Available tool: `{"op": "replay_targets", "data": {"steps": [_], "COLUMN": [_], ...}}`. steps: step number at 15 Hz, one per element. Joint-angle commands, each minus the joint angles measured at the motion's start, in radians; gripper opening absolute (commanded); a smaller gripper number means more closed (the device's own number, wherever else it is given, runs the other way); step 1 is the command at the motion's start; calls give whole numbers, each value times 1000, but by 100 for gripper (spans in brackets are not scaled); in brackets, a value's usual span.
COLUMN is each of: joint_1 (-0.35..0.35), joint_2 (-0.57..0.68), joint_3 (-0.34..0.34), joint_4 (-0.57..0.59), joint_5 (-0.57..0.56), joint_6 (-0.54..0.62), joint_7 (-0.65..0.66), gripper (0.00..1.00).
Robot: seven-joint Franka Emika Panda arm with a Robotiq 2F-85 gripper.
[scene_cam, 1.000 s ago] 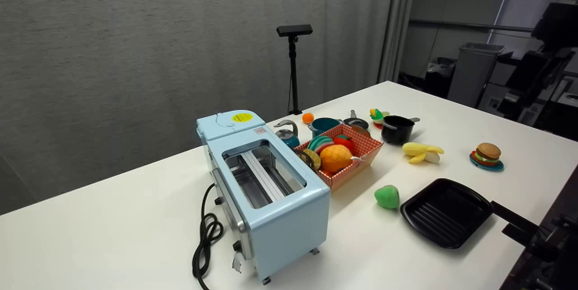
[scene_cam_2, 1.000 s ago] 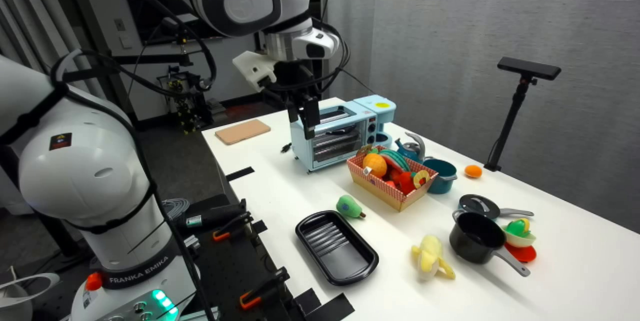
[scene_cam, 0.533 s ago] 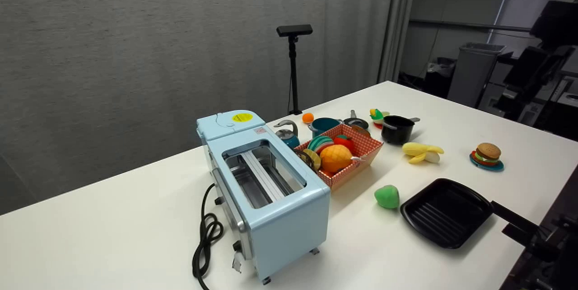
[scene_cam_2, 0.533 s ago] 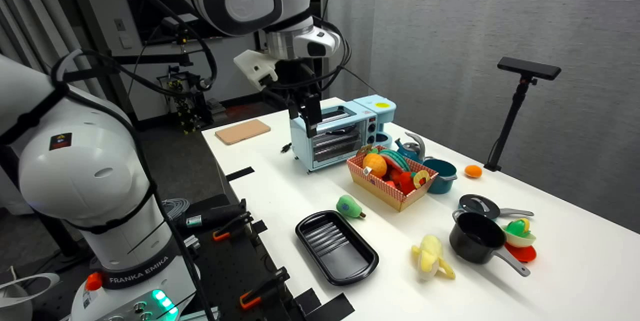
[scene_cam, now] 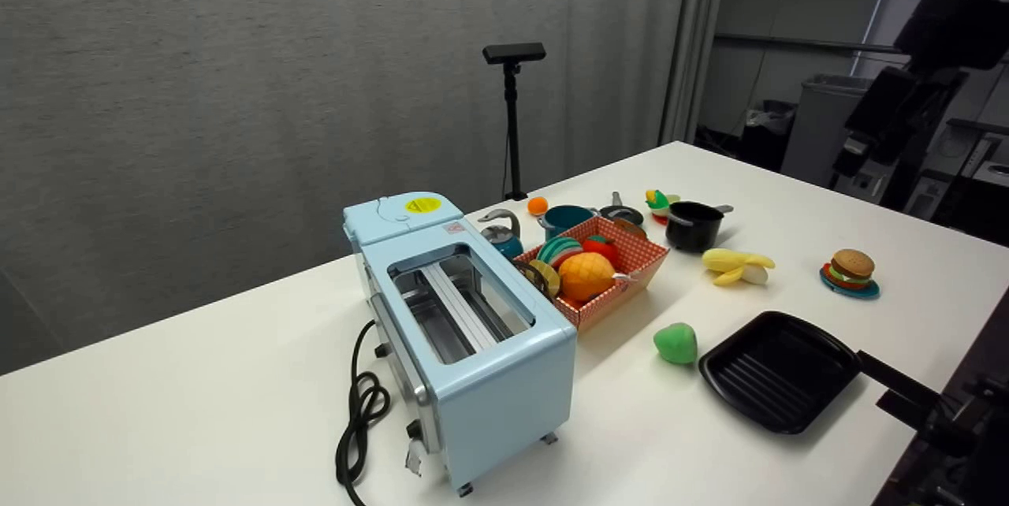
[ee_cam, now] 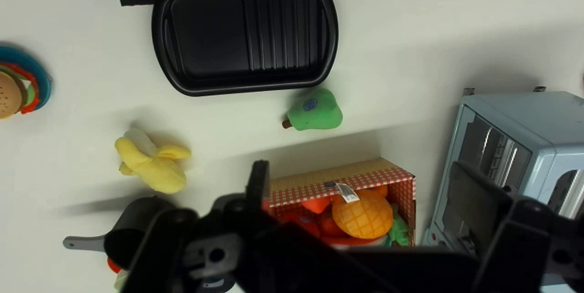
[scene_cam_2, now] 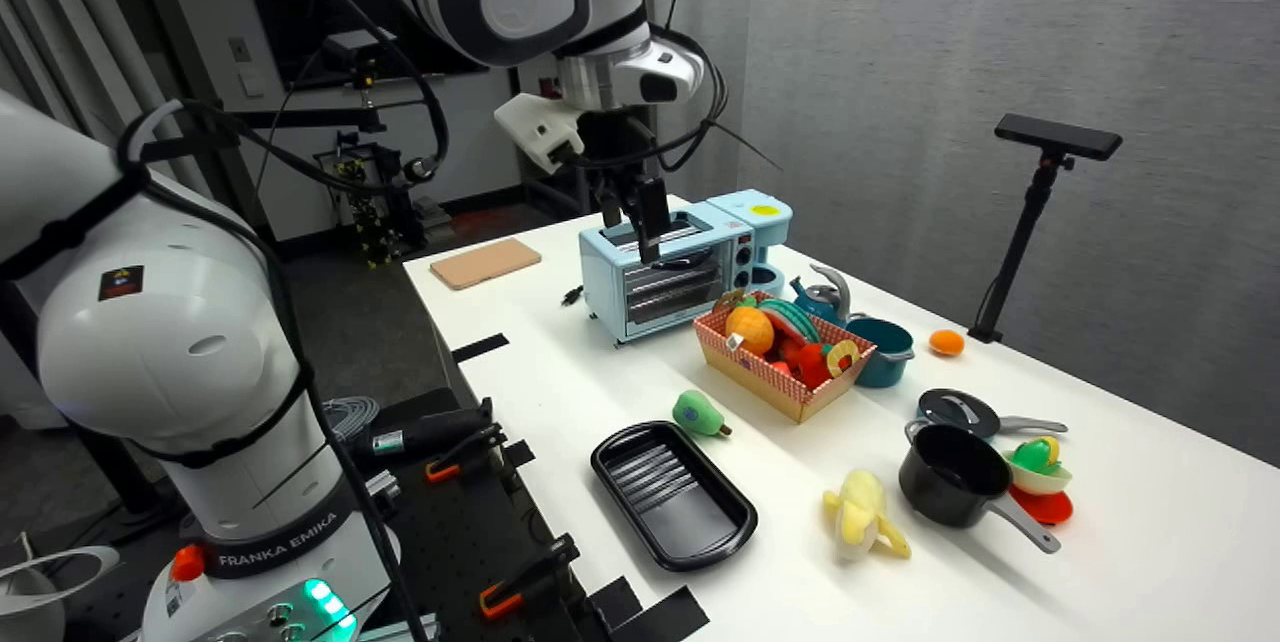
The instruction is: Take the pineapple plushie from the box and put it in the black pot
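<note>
The gripper (scene_cam_2: 631,241) has moved slightly toward the box (scene_cam_2: 750,377), its two fingers (ee_cam: 477,206) standing wide apart well above the table (scene_cam_2: 560,372), while the pineapple (ee_cam: 362,215) lies in this box among other toy fruit (scene_cam_2: 788,319), and the black pot (scene_cam: 690,235) stands near the banana (scene_cam: 731,259).

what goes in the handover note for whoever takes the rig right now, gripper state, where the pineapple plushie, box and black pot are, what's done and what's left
Gripper: open, holding nothing, raised above the table.
Pineapple plushie: in the box, among other toy fruit.
Black pot: upright on the table, near the toy banana. Don't confuse it with the flat grill pan.
Done: no part of the transfer; the plushie is not yet gripped.
Left: grasp the plushie, lift it out, set it in the pot.
</note>
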Motion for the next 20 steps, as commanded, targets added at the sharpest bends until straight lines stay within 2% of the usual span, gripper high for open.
{"op": "replay_targets", "data": {"steps": [1,13,20], "joint_1": [-9,-15,1], "joint_2": [85,327,500], "joint_3": [-8,5,55], "joint_4": [78,314,458], "joint_5": [11,7,-17], "joint_6": [-11,-35,-7], "joint_7": [4,53,122], "gripper": [100,100,100]}}
